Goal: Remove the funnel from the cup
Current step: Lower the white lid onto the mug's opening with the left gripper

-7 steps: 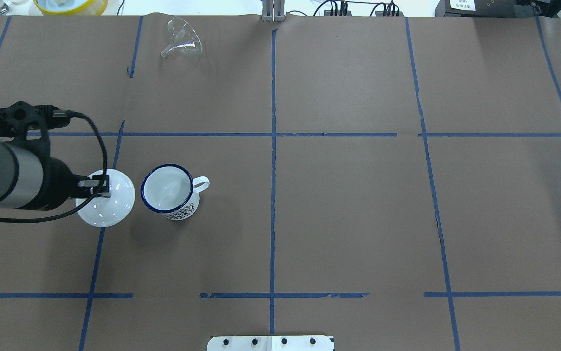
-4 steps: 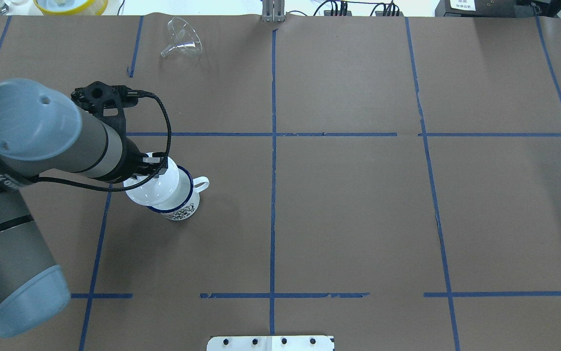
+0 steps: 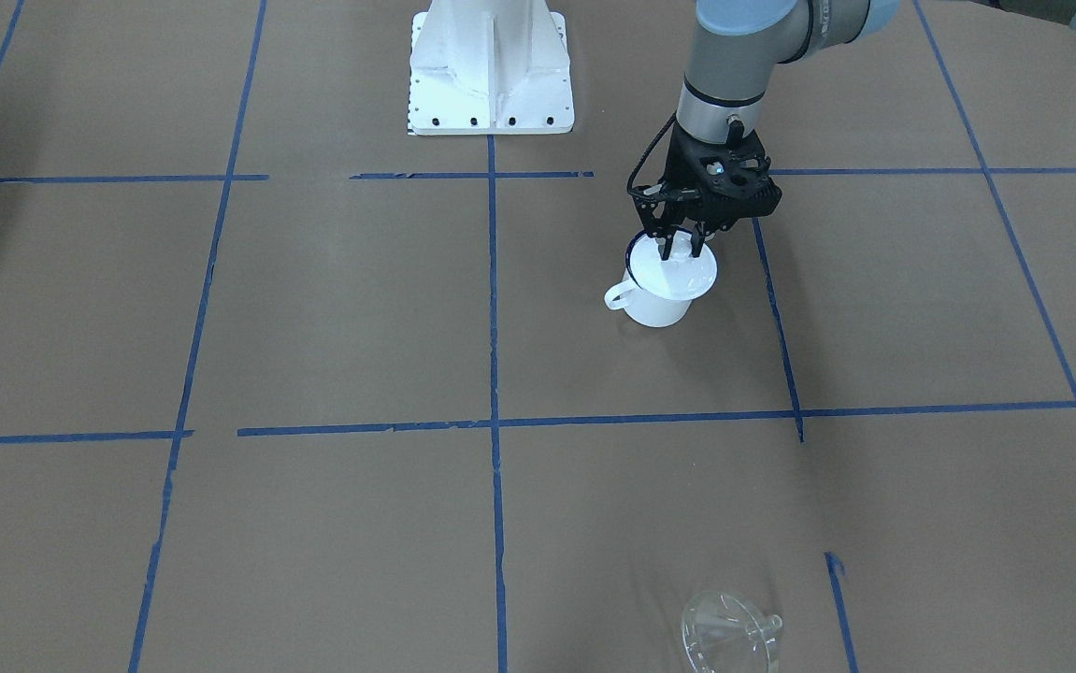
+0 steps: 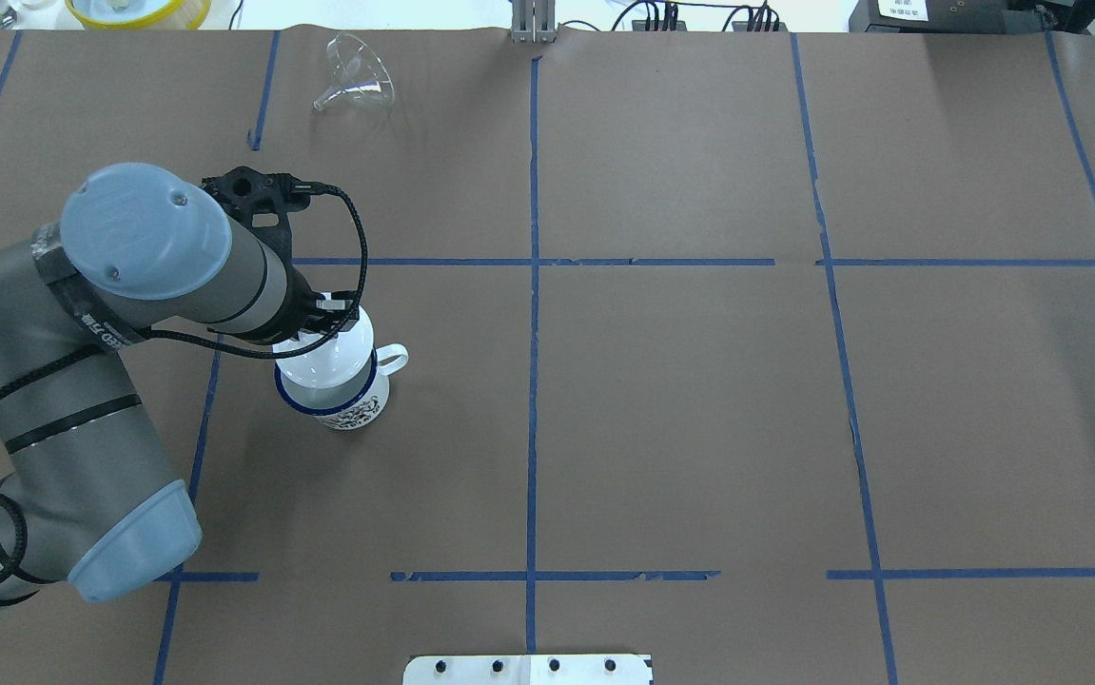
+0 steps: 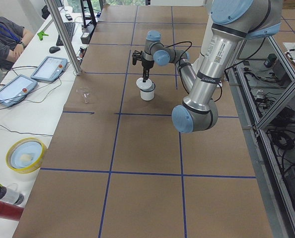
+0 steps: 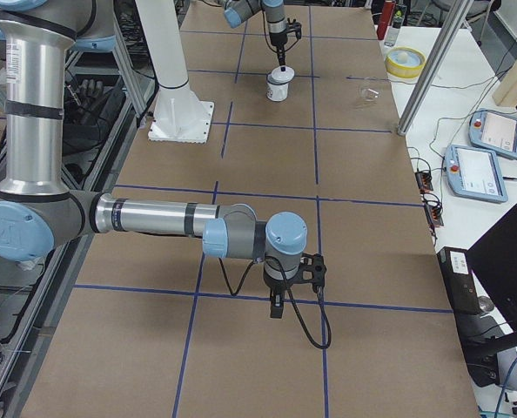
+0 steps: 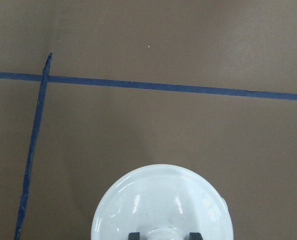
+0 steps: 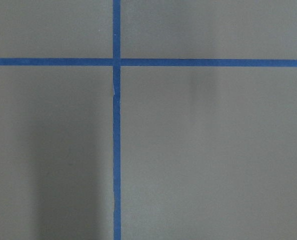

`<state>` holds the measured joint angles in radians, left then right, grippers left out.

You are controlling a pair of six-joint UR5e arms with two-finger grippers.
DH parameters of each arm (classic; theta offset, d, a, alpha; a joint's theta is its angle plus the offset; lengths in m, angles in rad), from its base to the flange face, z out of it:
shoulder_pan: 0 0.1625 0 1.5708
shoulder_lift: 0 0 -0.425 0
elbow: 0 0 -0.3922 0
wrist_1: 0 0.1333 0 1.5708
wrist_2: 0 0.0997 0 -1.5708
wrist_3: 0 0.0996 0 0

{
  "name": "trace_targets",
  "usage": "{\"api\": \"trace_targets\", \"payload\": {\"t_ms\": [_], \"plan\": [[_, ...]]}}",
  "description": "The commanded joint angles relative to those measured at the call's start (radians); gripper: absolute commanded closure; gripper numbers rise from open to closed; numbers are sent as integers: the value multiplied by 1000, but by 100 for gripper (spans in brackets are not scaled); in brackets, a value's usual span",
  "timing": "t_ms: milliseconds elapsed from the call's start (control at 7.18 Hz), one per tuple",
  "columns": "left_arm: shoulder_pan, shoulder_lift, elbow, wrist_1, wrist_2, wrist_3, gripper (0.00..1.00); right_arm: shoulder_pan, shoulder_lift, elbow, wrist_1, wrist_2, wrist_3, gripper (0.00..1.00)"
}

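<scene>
- Gripper on the right arm (image 6: 277, 306) is hanging low over the table (image 6: 241, 366); whether its fingers are apart cannot be told.
- Left gripper (image 3: 682, 245) is clamping the knob of a white lid (image 3: 687, 273), holding it on or just above the cup (image 3: 654, 308).
- Lid is looking off-centre; letting go risks it sliding off or jolting the cup.
- Funnel (image 3: 729, 631) is lying on its side at the far edge, well apart from the cup.
</scene>
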<state>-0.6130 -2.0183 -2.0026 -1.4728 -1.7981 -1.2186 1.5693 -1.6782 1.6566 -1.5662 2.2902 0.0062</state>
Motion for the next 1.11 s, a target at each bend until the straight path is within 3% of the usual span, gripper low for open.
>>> {"api": "trace_targets", "payload": {"t_ms": [0,557,835,975], "plan": [[-4,6,-7,-1,-1,1,100,0,0,0,0,0,0,0],[-4,9,-4,0,-4,-1,100,0,0,0,0,0,0,0],[-2,9,-1,-1,-95,-1,100,0,0,-1,0,0,0,0],[1,9,2,-1,-95,-2,100,0,0,0,0,0,0,0]]}}
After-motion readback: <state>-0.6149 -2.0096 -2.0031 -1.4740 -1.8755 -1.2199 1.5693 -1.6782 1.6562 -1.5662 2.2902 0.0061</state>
